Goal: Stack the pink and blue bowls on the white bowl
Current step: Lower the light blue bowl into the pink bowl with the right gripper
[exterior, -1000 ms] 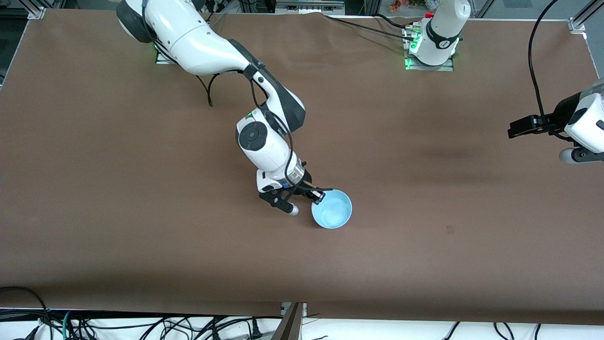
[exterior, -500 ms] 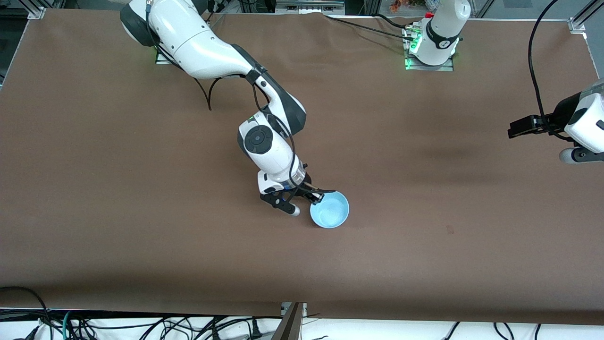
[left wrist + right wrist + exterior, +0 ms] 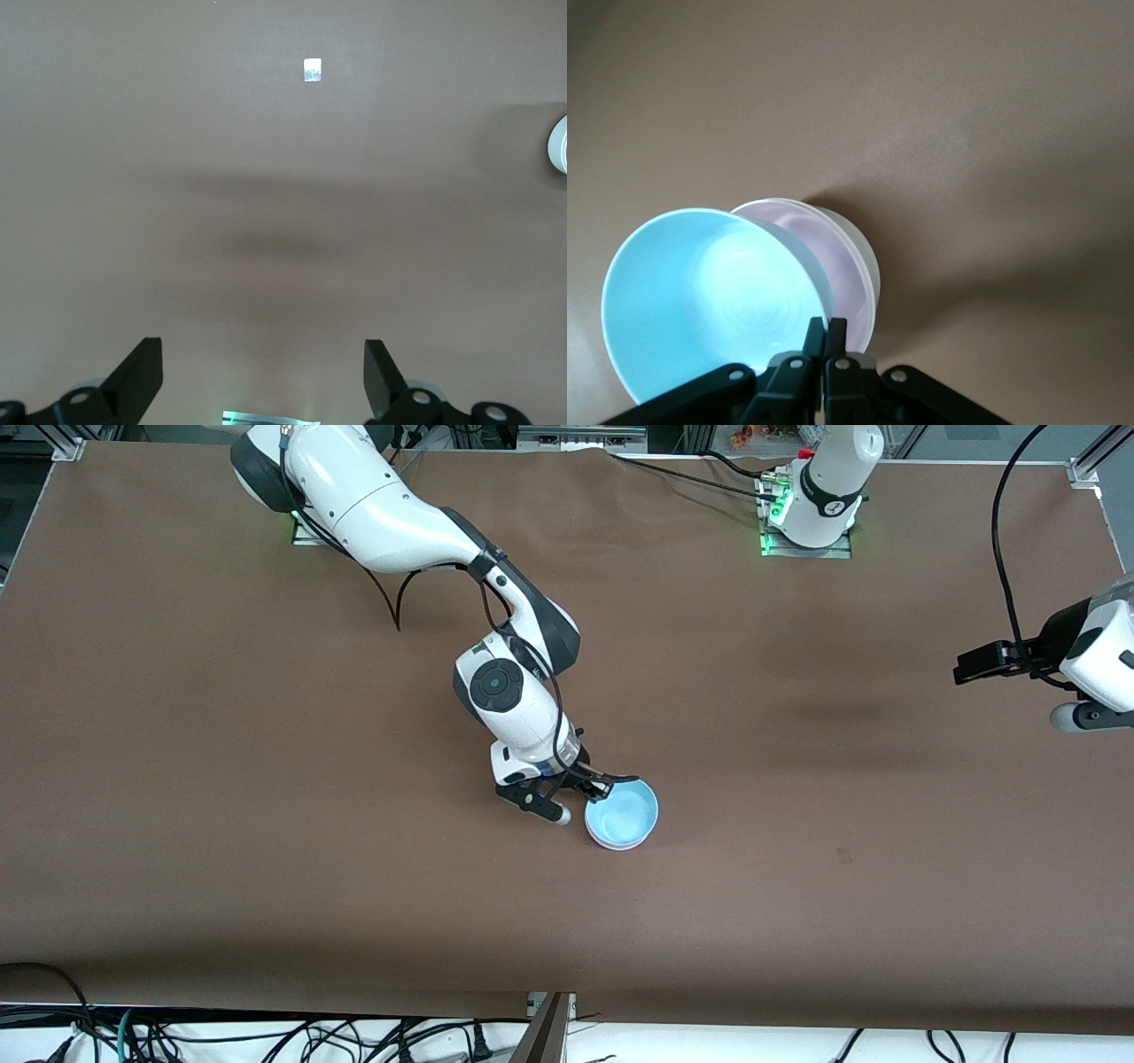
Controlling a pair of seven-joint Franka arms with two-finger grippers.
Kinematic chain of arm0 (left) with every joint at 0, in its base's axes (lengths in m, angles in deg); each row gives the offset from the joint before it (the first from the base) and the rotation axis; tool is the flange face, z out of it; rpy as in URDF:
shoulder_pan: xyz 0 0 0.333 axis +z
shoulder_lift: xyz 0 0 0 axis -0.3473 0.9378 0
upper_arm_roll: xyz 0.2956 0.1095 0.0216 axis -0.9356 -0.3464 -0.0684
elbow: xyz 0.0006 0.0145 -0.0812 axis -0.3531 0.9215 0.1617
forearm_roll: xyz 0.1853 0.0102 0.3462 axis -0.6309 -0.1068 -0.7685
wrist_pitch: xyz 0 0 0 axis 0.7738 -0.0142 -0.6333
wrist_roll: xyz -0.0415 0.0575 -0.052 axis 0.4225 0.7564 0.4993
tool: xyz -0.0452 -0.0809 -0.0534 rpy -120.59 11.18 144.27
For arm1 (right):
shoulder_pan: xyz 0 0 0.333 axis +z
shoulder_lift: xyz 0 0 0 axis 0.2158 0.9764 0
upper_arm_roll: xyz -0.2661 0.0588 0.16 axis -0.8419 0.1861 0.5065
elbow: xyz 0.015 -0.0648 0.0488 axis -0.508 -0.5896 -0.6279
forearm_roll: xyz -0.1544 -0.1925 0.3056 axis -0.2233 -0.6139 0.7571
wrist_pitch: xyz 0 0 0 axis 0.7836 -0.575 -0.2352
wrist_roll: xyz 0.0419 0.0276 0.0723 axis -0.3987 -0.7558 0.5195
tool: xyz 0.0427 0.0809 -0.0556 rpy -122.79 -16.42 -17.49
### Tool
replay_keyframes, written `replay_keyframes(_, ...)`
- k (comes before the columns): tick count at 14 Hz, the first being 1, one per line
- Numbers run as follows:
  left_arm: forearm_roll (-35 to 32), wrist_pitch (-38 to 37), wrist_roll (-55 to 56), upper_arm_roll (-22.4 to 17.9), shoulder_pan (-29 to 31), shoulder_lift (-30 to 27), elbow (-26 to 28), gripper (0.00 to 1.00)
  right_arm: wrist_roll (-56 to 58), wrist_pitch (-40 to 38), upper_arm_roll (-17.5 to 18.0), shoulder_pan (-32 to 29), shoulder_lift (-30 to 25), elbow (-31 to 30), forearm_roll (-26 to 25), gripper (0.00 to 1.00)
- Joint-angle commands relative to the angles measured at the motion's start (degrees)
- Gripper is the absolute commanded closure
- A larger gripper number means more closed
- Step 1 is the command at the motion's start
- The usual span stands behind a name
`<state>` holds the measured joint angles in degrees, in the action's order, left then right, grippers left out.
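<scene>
- The right hand (image 3: 602,786) is clamped tight on the rim of the blue bowl (image 3: 623,815), near the middle of the counter (image 3: 266,824).
- In the right wrist view, the two fingers (image 3: 826,341) are seen pressed together on the bowl's rim, one inside and one outside.
- The blue bowl is held tilted over the pink bowl (image 3: 837,266); its lower part is seen inside the pink bowl's mouth, but whether it is fully seated cannot be told.
- The pink bowl is nested in the white bowl (image 3: 864,252), of which only the outer wall and rim are seen around the pink one.
- In the front view, a pale rim is seen under the blue bowl on the side nearer to the camera; the stack stands on the brown counter.
- The left hand (image 3: 261,381) is seen spread wide and holding nothing, raised over bare counter at the left arm's end; this arm waits.
- A small pale square mark (image 3: 312,70) is seen on the counter in the left wrist view, and a slice of the bowl stack is seen at the edge of that view.
- Black cables (image 3: 266,1036) are seen below the counter's edge nearest the front camera.
</scene>
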<state>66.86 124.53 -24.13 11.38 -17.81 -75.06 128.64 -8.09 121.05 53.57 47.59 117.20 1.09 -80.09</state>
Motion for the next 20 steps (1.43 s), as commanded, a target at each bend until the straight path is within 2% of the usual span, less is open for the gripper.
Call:
replay_keyframes(1, -0.96, -0.03, -1.06, 0.41, 0.31, -0.03, -0.43, 0.00, -1.01, -0.42, 0.11, 0.12, 0.73, 0.53, -1.39, 1.00)
replay_keyframes(12, -0.96, -0.03, -1.23, 0.41, 0.31, -0.03, -0.43, 0.00, -0.84, -1.12, -0.51, 0.65, 1.61, 0.61, -5.34, 1.00)
replay_keyframes(17, -0.96, -0.03, -1.23, 0.41, 0.31, 0.05, -0.43, 0.00, -1.19, -1.13, -0.51, 0.73, 1.61, 0.70, -5.44, 1.00)
replay_keyframes(18, -0.96, -0.03, -1.23, 0.41, 0.31, 0.05, -0.43, 0.00, -1.19, -1.04, -0.51, 0.91, 1.70, 0.79, -5.35, 0.95)
replay_keyframes(20, -0.96, -0.03, -1.23, 0.41, 0.31, 0.05, -0.43, 0.00, -1.19, -1.04, -0.42, 0.82, 1.61, 1.05, -5.26, 0.72)
